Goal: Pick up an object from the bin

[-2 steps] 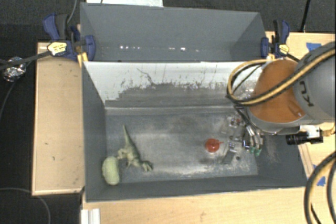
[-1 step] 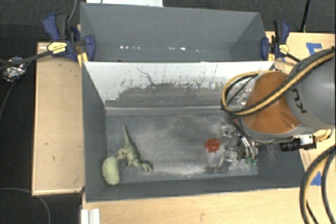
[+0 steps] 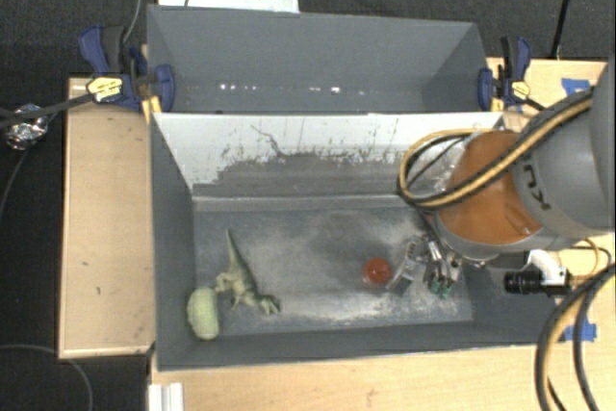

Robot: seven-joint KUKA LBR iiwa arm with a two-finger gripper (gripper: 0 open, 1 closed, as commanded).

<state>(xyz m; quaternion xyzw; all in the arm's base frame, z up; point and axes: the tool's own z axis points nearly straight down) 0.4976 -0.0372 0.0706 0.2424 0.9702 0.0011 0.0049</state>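
Hovering end effector (image 3: 416, 268), round red ball (image 3: 375, 271)

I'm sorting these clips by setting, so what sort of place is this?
Probably a robotics lab's grasping test station. A robot arm reaches into a scuffed grey metal bin, its gripper beside a small red ball. A toy dinosaur and a pale green lump lie at the bin's left.

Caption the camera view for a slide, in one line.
The gripper sits low at the bin's right beside a small red ball; a green toy dinosaur and pale green lump lie front-left.
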